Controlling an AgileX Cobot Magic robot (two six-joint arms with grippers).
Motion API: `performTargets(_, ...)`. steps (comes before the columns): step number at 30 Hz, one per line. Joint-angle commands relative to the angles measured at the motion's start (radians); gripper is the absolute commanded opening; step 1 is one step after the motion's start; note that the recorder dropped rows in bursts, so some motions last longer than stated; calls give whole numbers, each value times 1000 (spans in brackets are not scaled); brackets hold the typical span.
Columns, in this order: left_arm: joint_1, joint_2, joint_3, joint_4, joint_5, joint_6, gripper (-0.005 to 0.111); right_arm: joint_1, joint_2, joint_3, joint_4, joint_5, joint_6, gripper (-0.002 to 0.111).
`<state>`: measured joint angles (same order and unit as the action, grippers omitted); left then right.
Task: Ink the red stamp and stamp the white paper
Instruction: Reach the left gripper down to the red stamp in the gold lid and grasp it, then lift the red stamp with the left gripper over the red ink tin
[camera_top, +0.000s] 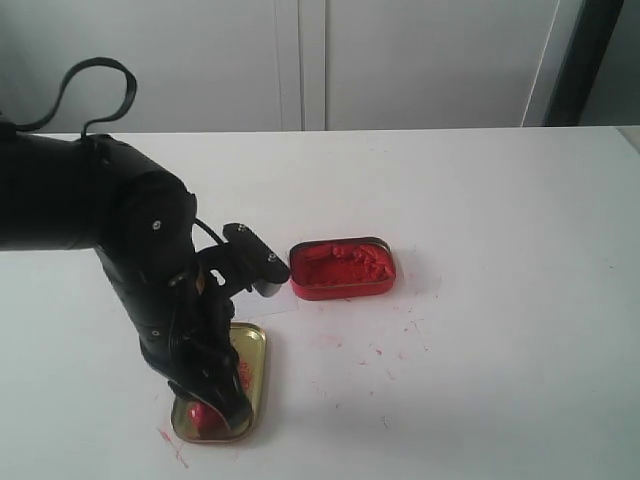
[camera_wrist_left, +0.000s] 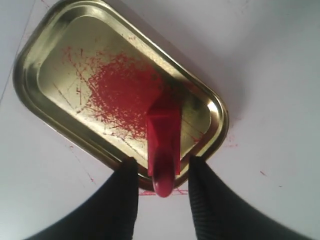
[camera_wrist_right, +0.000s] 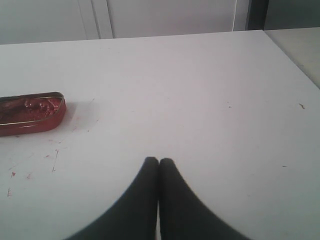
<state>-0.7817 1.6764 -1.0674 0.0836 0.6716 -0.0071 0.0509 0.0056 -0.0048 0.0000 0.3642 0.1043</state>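
Observation:
The red stamp (camera_wrist_left: 164, 140) stands inside the gold lid (camera_wrist_left: 50, 75), its rounded stem end pointing up. My left gripper (camera_wrist_left: 161, 165) is open, one finger on each side of the stem, with a gap on both sides. In the exterior view the stamp (camera_top: 200, 415) peeks out under the left gripper (camera_top: 208, 408) at the lid's (camera_top: 252, 345) front end. My right gripper (camera_wrist_right: 159, 161) is shut on nothing above bare table. The white paper does not stand out from the tabletop.
The open red tin of ink paste (camera_top: 342, 268) stands behind and to the right of the lid, and shows at the edge of the right wrist view (camera_wrist_right: 30, 114). Red ink specks (camera_top: 385, 350) dot the table in front of it.

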Motion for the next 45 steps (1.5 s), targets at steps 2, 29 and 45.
performTargets(2,2,47,-2,-8,3,7,40,-1,-6,5,0,-14,4,0)
performTargets(29,2,80,-2,-8,-20,7,0,-1,-6,5,0,-14,4,0)
performTargets(45,2,80,-23,-5,38,7,0,-1,-6,5,0,-14,4,0)
